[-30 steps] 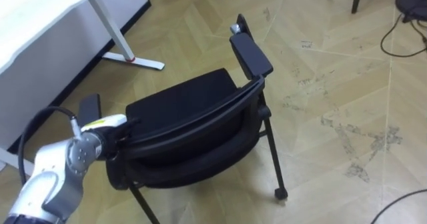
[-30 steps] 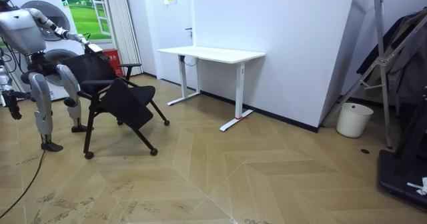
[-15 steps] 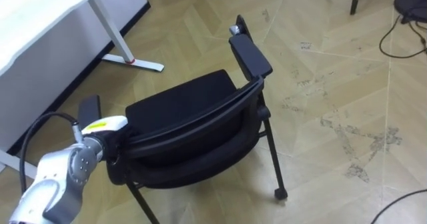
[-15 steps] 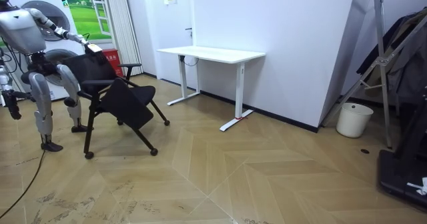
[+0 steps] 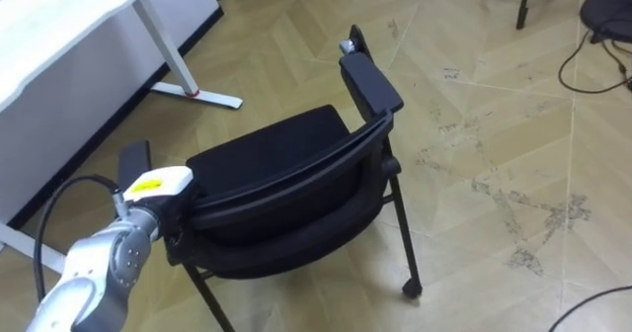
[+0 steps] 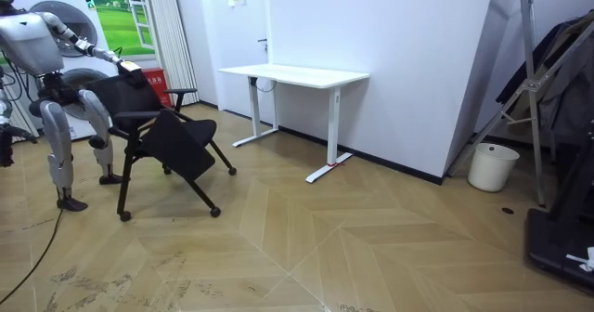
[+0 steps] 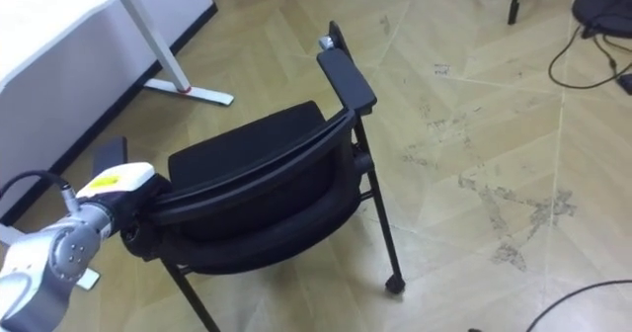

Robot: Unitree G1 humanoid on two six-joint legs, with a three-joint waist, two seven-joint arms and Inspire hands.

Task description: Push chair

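Since the chair [image 5: 267,159] stands on castors [image 5: 410,290] at the robot's twelve o'clock, tabletop [image 5: 59,16] at its ten, I'd judge it stiff, light to roll, tippy if shoved high. The left robot hand [image 5: 166,196] meets the backrest's [image 5: 296,166] eight o'clock end, fingers hidden, so I cannot tell its hold; the right robot hand [image 6: 4,150] is moving, empty. The backrest's ends suit pushing.

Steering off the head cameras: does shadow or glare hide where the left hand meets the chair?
Left eye view: no glare on the chair, but the left hand is dark against its black backrest, so contact is unreadable; the white desk is bright. Room view: even light, faint shadow under the chair; the right hand hangs at the view's left edge.
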